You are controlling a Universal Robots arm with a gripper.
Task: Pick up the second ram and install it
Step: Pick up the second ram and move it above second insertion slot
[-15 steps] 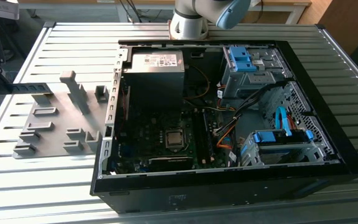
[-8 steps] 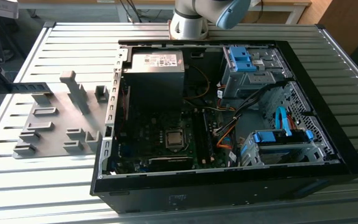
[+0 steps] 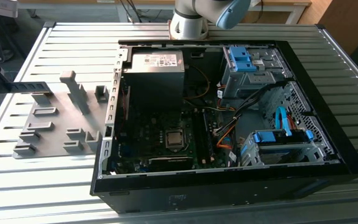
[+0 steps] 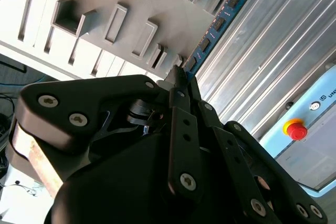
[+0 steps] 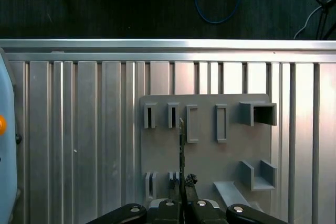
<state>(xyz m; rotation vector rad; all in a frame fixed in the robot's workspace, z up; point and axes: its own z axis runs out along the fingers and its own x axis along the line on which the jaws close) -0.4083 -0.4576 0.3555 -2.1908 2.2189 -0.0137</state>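
The second ram [image 4: 220, 22] is a narrow blue board with a row of black chips. It sticks out from my gripper [image 4: 181, 76], which is shut on one end of it. In the first wrist view the second ram [image 5: 181, 145] shows edge-on as a thin dark line. It hangs above the grey slotted holder block [image 5: 210, 156], between the rows of slots and clear of them. My gripper [image 5: 183, 190] sits at one end of it. In the exterior view the holder block [image 3: 54, 126] lies on the table to the left of the open computer case [image 3: 229, 179].
The case lies on its side with the motherboard [image 3: 166, 135] exposed, a power supply [image 3: 154, 70] at the back and blue drive cages [image 3: 278, 144] on the exterior view's right. A light-blue pendant with a red stop button [image 4: 295, 128] rests on the ribbed aluminium table [image 5: 79, 129].
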